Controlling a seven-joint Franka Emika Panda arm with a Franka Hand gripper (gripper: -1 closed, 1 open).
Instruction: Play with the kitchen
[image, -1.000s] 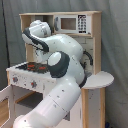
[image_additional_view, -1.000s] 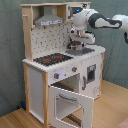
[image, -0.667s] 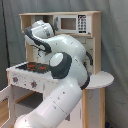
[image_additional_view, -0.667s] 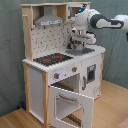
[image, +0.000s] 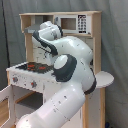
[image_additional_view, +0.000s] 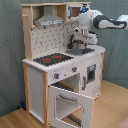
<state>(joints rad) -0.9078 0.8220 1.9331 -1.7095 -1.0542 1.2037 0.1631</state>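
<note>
end effector (image_additional_view: 76, 44) fingers too blurred

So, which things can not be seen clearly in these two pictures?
- Gripper: in the first exterior view the arm hides it.
- Sink: in the second exterior view the basin shows below the gripper; faucet not distinguishable.
- Oven interior: dark behind the open door.
</note>
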